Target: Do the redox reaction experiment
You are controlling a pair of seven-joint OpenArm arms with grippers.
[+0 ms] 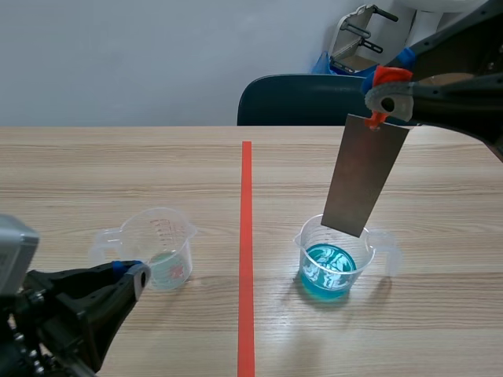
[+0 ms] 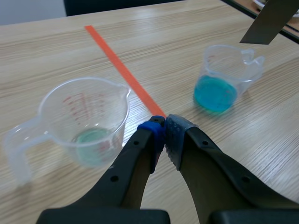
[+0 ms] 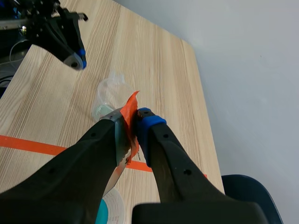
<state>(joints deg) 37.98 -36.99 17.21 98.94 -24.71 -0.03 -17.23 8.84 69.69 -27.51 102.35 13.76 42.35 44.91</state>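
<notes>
Left end effector (image 2: 165, 127): nearest the camera, low at the near left; its fingers are closed together on nothing, and it sits just near of the left cup, seemingly to stay clear of the work.
Left cup (image 1: 161, 250): clear plastic, left of the tape line, handle pointing left; only a pale greenish trace at the bottom.
Tape line (image 1: 246, 236): orange-red mark running near to far on the worktop (image 1: 94, 169), between the two cups.
Right cup (image 1: 336, 259): clear, upright, right of the line, holding a shallow pool of blue liquid.
Metal plate (image 1: 365, 173): grey strip hanging tilted, its lower edge over the right cup's far rim; apparently not yet in the liquid.
Right end effector (image 3: 133, 116): raised at the far right, clamped on the orange tab (image 1: 376, 119) at the plate's top, so the bare length hangs free for dipping.
Step in hand: holding the plate steady over the blue liquid.
Risk: a plate edge catching the rim could tip the light cup.
</notes>
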